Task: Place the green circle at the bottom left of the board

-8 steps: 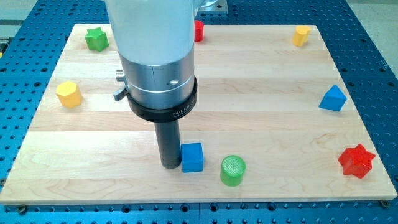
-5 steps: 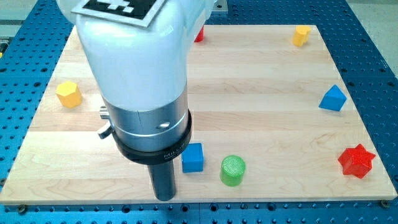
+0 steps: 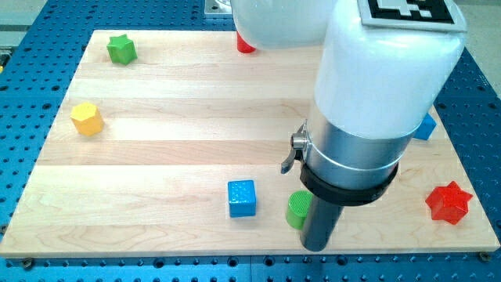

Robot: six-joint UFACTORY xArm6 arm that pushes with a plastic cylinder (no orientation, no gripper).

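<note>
The green circle (image 3: 297, 210) sits near the board's bottom edge, right of centre, partly hidden by the rod. My tip (image 3: 315, 247) rests on the board just to the circle's right and slightly below it, touching or almost touching it. A blue cube (image 3: 242, 197) lies to the circle's left.
A yellow hexagon block (image 3: 87, 118) sits at the left edge, a green star (image 3: 121, 48) at the top left. A red block (image 3: 245, 45) shows at the top edge, a red star (image 3: 448, 202) at the bottom right. A blue block (image 3: 427, 128) peeks from behind the arm.
My tip has swung from left of the blue cube down along the bottom edge to the green circle's right side. The blocks have barely moved.
</note>
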